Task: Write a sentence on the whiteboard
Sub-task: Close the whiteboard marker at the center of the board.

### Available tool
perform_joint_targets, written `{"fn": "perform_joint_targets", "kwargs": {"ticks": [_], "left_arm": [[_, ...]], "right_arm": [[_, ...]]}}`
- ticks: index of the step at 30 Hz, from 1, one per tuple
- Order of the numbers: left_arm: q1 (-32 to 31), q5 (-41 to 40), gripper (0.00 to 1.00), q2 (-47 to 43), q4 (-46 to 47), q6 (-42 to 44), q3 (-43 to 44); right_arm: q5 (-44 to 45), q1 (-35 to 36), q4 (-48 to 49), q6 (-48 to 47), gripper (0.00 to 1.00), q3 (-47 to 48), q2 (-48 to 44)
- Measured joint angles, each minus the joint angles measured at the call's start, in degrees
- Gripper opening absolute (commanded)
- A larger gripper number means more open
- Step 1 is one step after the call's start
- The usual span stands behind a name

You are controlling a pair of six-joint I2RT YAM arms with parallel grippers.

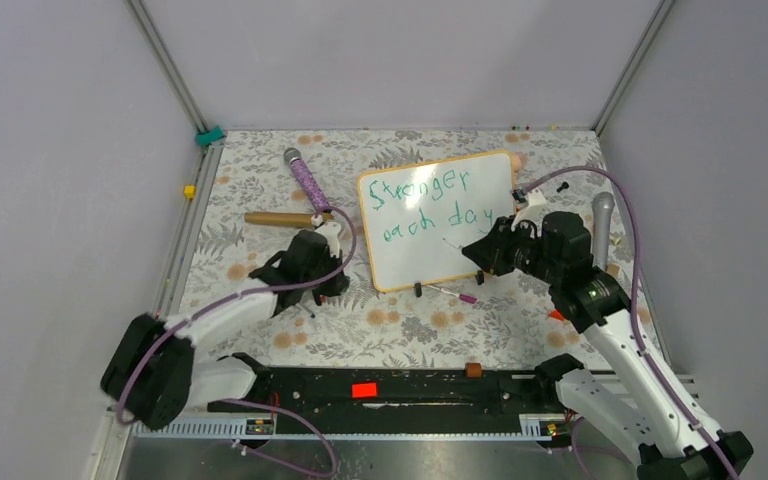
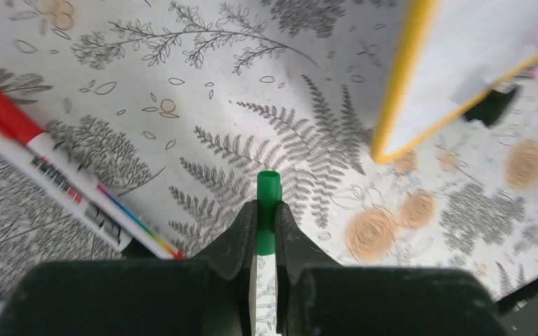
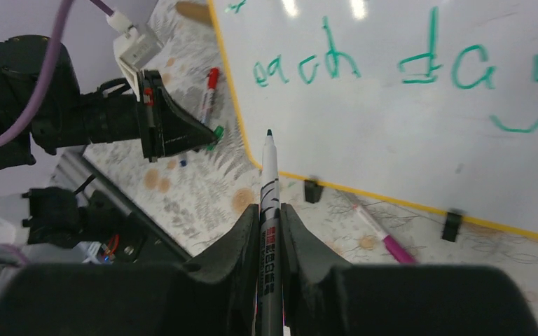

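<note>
At your far left, a red-capped marker [image 2: 14, 122] lies on the floral tablecloth [image 1: 260, 190]. Just right of it, your left gripper [image 2: 266, 213] has its 2 fingers clenched on a small green cap [image 2: 269, 192], low over the cloth and near the whiteboard's left corner. The whiteboard [image 1: 430, 268] sits on the cloth between your 2 arms, on 2 black feet. The sentence [image 1: 430, 205] runs in green across 2 lines: "Stronger" above "each day". A pink marker [image 3: 392, 246] lies below the frame. On the right, your right gripper [image 3: 270, 210] grasps an uncapped marker [image 3: 269, 175], tip aimed at the board under "each"; you cannot tell whether it touches.
</note>
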Motion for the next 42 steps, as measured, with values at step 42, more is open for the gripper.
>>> {"fn": "perform_joint_targets", "kwargs": {"ticks": [42], "left_arm": [[-2.36, 16.09, 0.00, -51.91, 40.57, 20.65, -34.75]], "right_arm": [[5.18, 31.89, -20.83, -7.54, 0.00, 40.59, 43.23]]}}
